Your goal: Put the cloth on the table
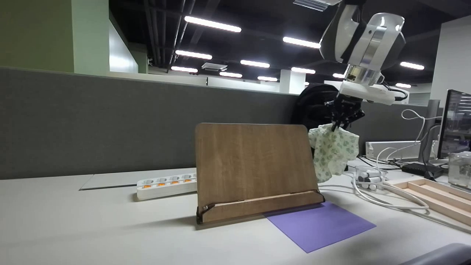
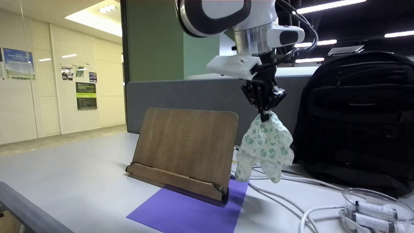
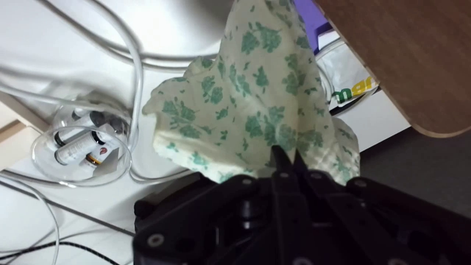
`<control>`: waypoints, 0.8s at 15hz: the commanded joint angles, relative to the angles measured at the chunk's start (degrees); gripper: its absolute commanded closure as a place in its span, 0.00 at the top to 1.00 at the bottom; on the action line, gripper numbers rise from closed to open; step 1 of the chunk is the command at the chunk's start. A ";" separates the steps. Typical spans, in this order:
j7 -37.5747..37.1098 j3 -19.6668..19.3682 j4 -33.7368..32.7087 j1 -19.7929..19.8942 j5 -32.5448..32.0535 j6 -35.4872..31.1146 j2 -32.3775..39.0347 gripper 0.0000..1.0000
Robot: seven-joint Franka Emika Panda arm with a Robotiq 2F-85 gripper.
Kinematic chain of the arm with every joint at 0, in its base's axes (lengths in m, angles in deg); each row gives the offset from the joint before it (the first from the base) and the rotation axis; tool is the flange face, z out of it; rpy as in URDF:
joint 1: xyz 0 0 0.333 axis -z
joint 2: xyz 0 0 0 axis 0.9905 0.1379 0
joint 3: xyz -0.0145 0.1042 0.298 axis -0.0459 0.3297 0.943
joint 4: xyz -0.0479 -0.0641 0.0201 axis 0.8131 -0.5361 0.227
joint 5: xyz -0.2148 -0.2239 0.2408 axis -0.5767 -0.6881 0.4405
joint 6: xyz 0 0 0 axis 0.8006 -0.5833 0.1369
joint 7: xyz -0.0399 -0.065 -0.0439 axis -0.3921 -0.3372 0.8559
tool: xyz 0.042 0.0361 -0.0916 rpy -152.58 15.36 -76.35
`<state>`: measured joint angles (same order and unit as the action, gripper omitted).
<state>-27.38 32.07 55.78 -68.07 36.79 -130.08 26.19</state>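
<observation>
A whitish cloth with green floral print (image 1: 333, 152) hangs in folds from my gripper (image 1: 335, 127). It also shows in an exterior view (image 2: 266, 145) and in the wrist view (image 3: 235, 110). My gripper (image 2: 264, 116) points down with its fingertips shut on the cloth's upper part; the fingers (image 3: 287, 152) almost meet in the wrist view. The pinched fold is partly hidden by the fingers. The cloth hangs beside the wooden stand's edge, and its lower end appears above the white table (image 1: 110, 224).
A tilted wooden stand (image 1: 257, 162) stands partly over a purple sheet (image 1: 320, 226). A power strip (image 1: 165, 187) lies behind it. White cables (image 2: 278, 197), a clear container with small bottles (image 3: 82, 147), a wooden tray (image 1: 438, 195) and a black backpack (image 2: 355, 123) are near the cloth's side.
</observation>
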 commanded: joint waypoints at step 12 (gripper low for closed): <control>-12.65 1.89 -14.49 3.65 6.98 11.59 17.17 0.34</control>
<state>-35.82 32.95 44.60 -66.01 44.42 -120.63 41.88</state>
